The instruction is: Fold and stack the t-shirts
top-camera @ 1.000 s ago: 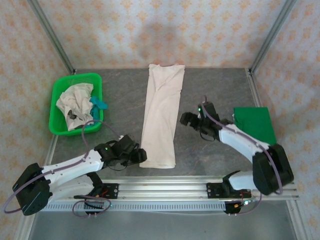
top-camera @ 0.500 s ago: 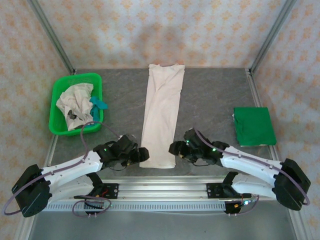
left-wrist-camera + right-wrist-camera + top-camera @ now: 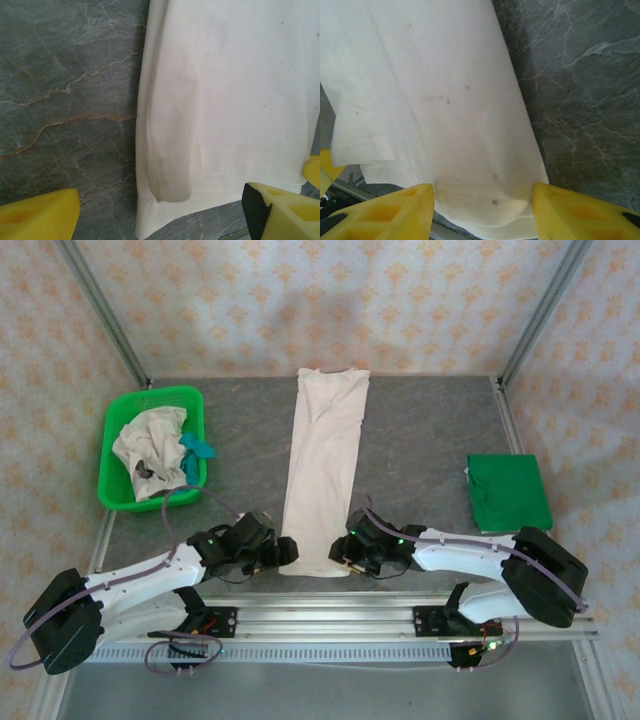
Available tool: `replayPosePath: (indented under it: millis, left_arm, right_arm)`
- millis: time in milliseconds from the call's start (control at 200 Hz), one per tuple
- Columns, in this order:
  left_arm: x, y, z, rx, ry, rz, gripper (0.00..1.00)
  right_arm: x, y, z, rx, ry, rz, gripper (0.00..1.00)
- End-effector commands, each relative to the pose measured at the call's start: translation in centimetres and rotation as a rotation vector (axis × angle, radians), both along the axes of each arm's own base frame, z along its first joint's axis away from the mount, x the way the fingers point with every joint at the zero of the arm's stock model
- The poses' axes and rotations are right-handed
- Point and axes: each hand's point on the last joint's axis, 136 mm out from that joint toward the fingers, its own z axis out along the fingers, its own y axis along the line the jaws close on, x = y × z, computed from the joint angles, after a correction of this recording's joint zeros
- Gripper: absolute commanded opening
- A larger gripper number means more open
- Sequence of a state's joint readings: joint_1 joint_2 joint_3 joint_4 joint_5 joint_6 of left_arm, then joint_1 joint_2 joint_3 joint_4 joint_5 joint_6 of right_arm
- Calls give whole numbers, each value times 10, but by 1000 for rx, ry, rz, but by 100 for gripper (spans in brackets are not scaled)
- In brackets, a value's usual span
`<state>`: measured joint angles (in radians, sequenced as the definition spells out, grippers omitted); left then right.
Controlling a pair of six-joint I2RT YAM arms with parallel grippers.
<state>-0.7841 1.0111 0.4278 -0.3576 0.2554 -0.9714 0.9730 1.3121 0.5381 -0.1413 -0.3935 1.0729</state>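
Folding step: near hem of the long cream t-shirt (image 3: 322, 470), which lay lengthwise on the table (image 3: 430, 420), was not yet gripped.
Left gripper (image 3: 283, 552): fingers spread, straddling the hem's left corner.
Right gripper (image 3: 343, 550): fingers spread around the right corner.
Next move: probably pinching both corners and carrying the hem toward the collar.
Around: green basket (image 3: 150, 395) held crumpled t-shirts (image 3: 145, 445); folded green t-shirt lay well aside, nothing obstructing.
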Motion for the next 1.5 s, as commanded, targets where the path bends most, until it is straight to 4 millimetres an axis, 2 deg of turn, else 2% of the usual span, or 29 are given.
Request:
replayPosePath:
  millis: [0,210,350,460,655,866,911,1126,1321,1491]
  left_arm:
    - [2,0,-3,-9,6,15,86]
    - [2,-3,-2,-17,8,10,86]
    - [3,-4,-3,-18,10,6,85]
    - [2,-6,-5,-18,17,3,86]
    - [0,-4,-7,-19,20,6,86]
    - [0,-4,-7,-28,16,12,86]
    - [0,-4,-8,-28,17,12,85]
    - [0,-4,-10,-23,19,7,86]
    - [-1,-3,-11,-17,22,7,85]
    - [-1,-3,-12,-23,20,13,85]
  right_arm:
    - [-7,-4,-5,-17,29,-15,53]
    - [-13,-24,0,-41,23,-67,58]
    - [-15,-25,-5,-43,28,-71,60]
    - [-14,-16,-9,-25,41,-50,53]
    - [-12,-2,-9,3,45,-21,49]
    - [-12,-2,-5,3,35,-22,31]
    - [-12,-2,-2,4,32,-23,32]
    - [-12,0,5,24,18,-20,46]
    - [-13,5,9,20,12,7,46]
    - [-12,2,12,10,-4,6,46]
